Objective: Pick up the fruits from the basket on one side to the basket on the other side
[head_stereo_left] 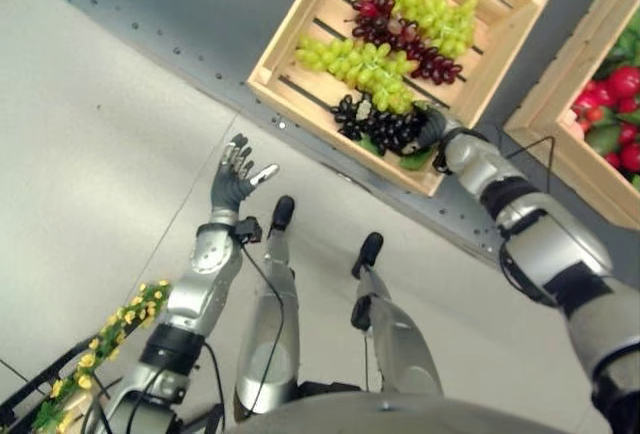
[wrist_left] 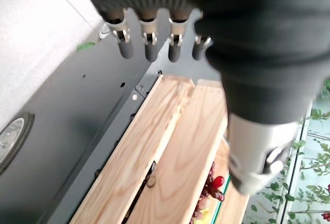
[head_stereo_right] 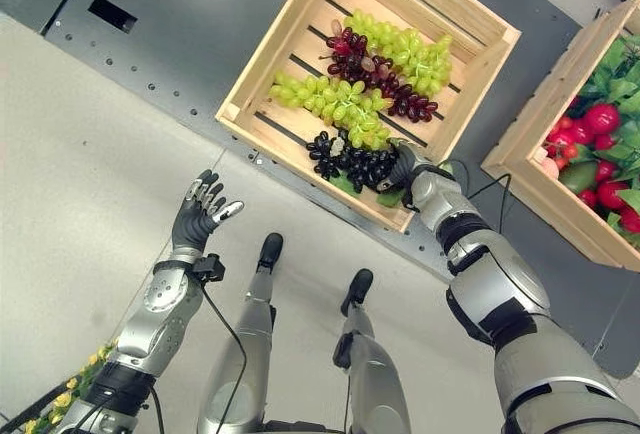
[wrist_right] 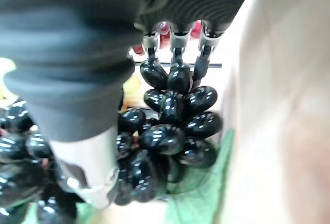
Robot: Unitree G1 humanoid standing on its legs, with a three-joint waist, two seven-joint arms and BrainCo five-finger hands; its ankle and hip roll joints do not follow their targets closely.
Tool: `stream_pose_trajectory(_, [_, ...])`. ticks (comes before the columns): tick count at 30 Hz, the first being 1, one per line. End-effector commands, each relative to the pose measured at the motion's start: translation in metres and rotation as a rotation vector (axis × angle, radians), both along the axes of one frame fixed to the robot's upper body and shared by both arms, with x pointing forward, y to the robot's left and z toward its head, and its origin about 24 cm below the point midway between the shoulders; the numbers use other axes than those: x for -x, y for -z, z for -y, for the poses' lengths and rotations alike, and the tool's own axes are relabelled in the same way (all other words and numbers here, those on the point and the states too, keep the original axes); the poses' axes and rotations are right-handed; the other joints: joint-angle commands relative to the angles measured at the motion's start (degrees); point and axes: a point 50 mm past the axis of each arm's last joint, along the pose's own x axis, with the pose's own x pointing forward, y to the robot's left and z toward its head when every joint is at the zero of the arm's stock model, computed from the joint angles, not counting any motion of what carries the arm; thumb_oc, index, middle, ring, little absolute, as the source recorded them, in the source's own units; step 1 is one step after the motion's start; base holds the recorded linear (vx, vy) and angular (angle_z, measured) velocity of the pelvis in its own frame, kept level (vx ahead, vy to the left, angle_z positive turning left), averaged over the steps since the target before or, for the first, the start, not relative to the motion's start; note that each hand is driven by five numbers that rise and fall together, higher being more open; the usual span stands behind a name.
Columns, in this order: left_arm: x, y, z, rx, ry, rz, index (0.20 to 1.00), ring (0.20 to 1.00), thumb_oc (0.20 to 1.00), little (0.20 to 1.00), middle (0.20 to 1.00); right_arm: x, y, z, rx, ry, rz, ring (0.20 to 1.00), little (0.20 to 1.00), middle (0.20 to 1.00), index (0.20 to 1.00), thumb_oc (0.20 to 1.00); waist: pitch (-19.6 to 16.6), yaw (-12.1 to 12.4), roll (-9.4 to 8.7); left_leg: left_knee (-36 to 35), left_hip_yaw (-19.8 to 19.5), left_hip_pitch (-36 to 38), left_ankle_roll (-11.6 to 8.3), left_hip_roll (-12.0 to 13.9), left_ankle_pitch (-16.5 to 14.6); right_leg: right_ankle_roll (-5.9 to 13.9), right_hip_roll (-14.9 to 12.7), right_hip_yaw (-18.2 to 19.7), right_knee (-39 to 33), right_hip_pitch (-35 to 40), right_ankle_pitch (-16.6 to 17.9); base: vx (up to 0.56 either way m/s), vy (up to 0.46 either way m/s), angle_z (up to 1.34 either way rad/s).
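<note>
A wooden crate (head_stereo_left: 290, 19) on the dark platform holds green, red and black grape bunches. The black grapes (head_stereo_left: 380, 126) lie in its near corner on a green leaf. My right hand (head_stereo_right: 405, 166) reaches into that corner. In the right wrist view its fingertips (wrist_right: 178, 72) rest on top of the black grapes (wrist_right: 170, 126) and the thumb (wrist_right: 87, 167) stands beside the bunch, fingers not closed around it. My left hand (head_stereo_left: 235, 179) hovers over the pale floor left of the crate, fingers spread, holding nothing. Its fingers (wrist_left: 149, 43) point past the crate's wooden slats (wrist_left: 170, 146).
A second wooden crate (head_stereo_left: 560, 84) at the right holds red fruits (head_stereo_left: 620, 84) and green leaves. Both crates sit on a dark grey metal platform (head_stereo_left: 200, 24). Yellow flowers (head_stereo_left: 110, 339) lie at the lower left, by my left arm.
</note>
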Motion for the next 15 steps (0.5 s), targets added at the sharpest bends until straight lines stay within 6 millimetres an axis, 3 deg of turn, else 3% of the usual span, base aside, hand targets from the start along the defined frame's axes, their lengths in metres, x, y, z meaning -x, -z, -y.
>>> stream_pose_trajectory(1, [0.001,-0.021,0.010,0.028,0.038,0.113,1.000,1.000,1.000,1.000,1.000,0.013,0.017,0.051,0.111,0.195,-0.088,1.000,1.000,1.000,1.000,1.000,0.86,0.00,1.76,-5.53,1.77,1.20,2.23,-3.48,0.13,5.46,-0.76,-0.27,0.23,3.68,-3.46,0.00,0.000,0.00])
stream_pose_trajectory(13, [-0.002,-0.030,0.021,0.055,0.059,0.152,1.000,1.000,1.000,1.000,1.000,0.018,0.033,0.046,0.218,0.189,-0.141,1.000,1.000,1.000,1.000,1.000,1.19,0.48,3.15,-5.53,1.46,0.69,2.38,-4.11,0.18,5.48,-1.05,-0.09,0.23,3.37,-3.60,0.00,0.000,0.00])
stream_pose_trajectory(14, [-0.002,-0.030,0.021,0.055,0.059,0.152,1.000,1.000,1.000,1.000,1.000,0.018,0.033,0.046,0.218,0.189,-0.141,0.768,0.768,0.768,0.768,0.768,1.18,0.47,3.16,-5.53,1.45,0.68,2.38,-4.11,0.18,5.48,-1.05,-0.10,0.23,3.37,-3.60,0.00,0.000,0.00])
stream_pose_trajectory(15, [-0.003,-0.031,0.023,0.059,0.066,0.155,1.000,1.000,1.000,1.000,1.000,0.020,0.038,0.045,0.241,0.188,-0.154,0.200,0.200,0.200,0.200,0.200,1.19,0.51,3.41,-5.53,1.33,0.65,2.42,-4.19,0.23,5.42,-1.07,-0.14,0.23,3.46,-3.72,0.00,0.000,0.00])
